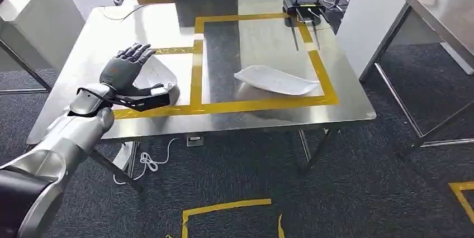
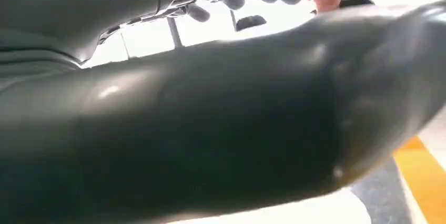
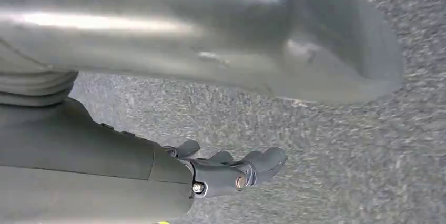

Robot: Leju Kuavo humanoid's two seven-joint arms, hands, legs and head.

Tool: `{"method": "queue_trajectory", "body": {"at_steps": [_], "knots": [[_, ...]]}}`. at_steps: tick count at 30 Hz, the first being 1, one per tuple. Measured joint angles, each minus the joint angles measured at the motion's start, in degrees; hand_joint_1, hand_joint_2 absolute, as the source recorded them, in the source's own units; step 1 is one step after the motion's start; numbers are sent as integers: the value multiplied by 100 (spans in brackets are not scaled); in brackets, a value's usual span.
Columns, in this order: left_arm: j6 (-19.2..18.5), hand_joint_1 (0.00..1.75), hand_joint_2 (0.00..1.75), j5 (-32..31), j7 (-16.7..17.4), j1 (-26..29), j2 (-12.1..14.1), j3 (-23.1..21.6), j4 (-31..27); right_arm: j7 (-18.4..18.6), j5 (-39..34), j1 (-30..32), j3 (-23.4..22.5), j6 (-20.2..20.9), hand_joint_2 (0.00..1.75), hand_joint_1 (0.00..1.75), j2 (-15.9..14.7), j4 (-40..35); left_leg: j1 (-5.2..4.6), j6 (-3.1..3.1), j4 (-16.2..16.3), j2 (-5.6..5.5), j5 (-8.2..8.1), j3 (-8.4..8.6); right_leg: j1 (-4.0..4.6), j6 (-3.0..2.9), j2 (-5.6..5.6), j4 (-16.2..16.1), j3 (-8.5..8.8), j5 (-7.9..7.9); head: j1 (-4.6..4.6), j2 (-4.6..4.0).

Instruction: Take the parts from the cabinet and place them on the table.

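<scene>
Parts [image 1: 278,80] [image 1: 156,76] on table [image 1: 251,118] inside yellow tape, left hand [image 1: 126,66] spread empty beside one, right hand [image 3: 231,169] loosely open, empty.

bright, even overhead light glares off the steel table [image 1: 262,37]; both wrist views blurred

Left hand [image 1: 127,66] raised (fingers spread); right hand [image 3: 226,169] hanging.

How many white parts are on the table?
2: one white part lies inside the yellow taped square; another sits left of it, partly hidden behind the left hand.
</scene>
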Motion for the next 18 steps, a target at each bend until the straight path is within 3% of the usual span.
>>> {"method": "queue_trajectory", "body": {"at_steps": [2,3,4,5,6,7,8,9,10,11,12,13,14,15,16,18], "knots": [[5,0,0,0,33,-37,-4,4,15,-35,2,-3,-2,-17,0,0,0,0,-46,23,24,-6,89,-113,-50,80,3,-64,-9,142,-20,0],[11,0,0,0,48,-37,-4,9,17,-44,9,4,-2,-17,0,0,0,0,-58,65,18,-2,137,-144,-58,114,8,-103,-17,201,-20,0],[15,0,0,0,48,-27,-4,9,24,-46,20,24,-2,-17,0,0,-2,0,9,126,-57,33,241,-166,-45,154,17,-97,-54,199,-33,0],[31,0,0,0,38,-28,-6,11,26,-46,35,37,-2,-13,0,0,9,2,1,148,-66,50,314,-197,-59,191,18,14,-107,-39,-24,0],[44,0,0,2,26,-28,-6,11,26,-46,42,40,-2,-11,0,0,9,2,7,193,-56,51,404,-294,-72,215,15,347,-216,-452,-2,0],[48,0,0,2,13,-26,0,11,28,-48,42,34,-2,-11,0,0,2,0,7,197,-46,49,472,-392,-89,242,17,758,-322,-800,0,0],[50,0,0,2,13,-25,15,13,41,-48,42,29,-2,-11,0,0,-7,0,7,196,-31,52,546,-496,-102,273,16,1205,-415,-1063,-2,0],[50,0,0,6,13,-22,22,15,52,-46,42,31,-2,-11,0,0,-15,0,12,189,-16,53,615,-602,-114,296,16,1554,-462,-1147,0,0],[57,0,0,13,-4,-9,24,15,61,-46,42,31,-2,-11,0,0,-17,0,20,178,5,52,685,-715,-132,315,16,1729,-428,-1042,2,0],[64,0,0,15,-15,10,29,15,65,-46,42,30,-4,-11,0,0,-17,0,33,157,31,51,753,-829,-150,332,16,1664,-285,-823,0,0],[70,0,0,17,-24,24,37,17,65,-44,40,28,-2,-13,0,0,-17,0,49,131,66,51,816,-940,-165,343,15,1394,-36,-610,0,0],[83,0,0,17,-59,27,39,17,65,-44,35,23,-2,-24,0,0,-17,0,65,97,107,48,869,-1046,-179,354,13,961,312,-505,2,0],[94,0,0,17,-67,24,39,20,57,-41,18,9,-2,-37,0,0,-17,0,69,52,157,43,913,-1110,-193,366,13,471,639,-706,4,0],[101,0,0,17,-78,22,57,28,44,-41,-2,-3,-4,-57,0,0,-20,0,59,7,178,43,948,-1169,-128,326,30,50,894,-921,5,0],[101,0,0,20,-92,22,59,37,44,-35,-11,2,-4,-72,0,0,-20,0,61,-35,139,58,1011,-1148,-114,217,44,110,829,-880,-4,0],[96,0,0,20,-105,1,33,44,50,-28,-31,19,-7,-100,0,0,-20,0,72,-102,108,52,1124,-1150,-99,144,47,101,774,-829,9,0]]}}
